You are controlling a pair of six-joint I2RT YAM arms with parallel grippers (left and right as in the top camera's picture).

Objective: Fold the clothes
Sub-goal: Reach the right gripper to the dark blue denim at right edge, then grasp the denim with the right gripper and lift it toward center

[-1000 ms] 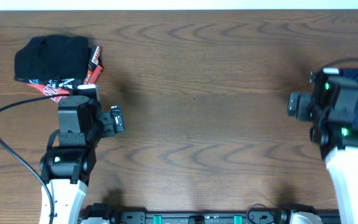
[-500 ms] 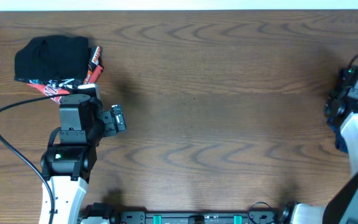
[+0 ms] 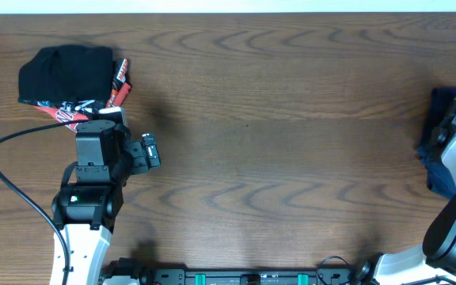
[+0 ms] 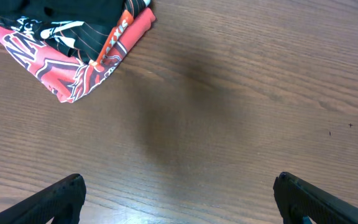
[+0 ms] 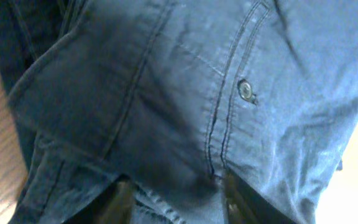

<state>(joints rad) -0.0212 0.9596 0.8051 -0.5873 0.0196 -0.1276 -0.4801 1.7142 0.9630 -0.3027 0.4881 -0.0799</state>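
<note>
The clothes [image 5: 166, 93], blue denim with seams and a metal rivet [image 5: 246, 89], fill the right wrist view. In the overhead view they show as a blue heap [image 3: 435, 127] at the table's far right edge, partly under the right arm. My right gripper [image 5: 178, 200] is pressed down into the cloth, its two fingers [image 5: 120, 202] half closed with a bunched fold between them. My left gripper [image 4: 178, 185] hangs wide open over bare wood at the left, holding nothing.
A folded pile lies at the back left: a black garment [image 3: 66, 70] on top and a red, white and black printed one [image 4: 73, 68] under it, just beyond the left gripper. The brown wooden table [image 3: 275, 142] spans the view.
The right arm has moved right to the table's edge and down onto the blue cloth, and its jaws have narrowed around a fold. The left arm has not moved.
</note>
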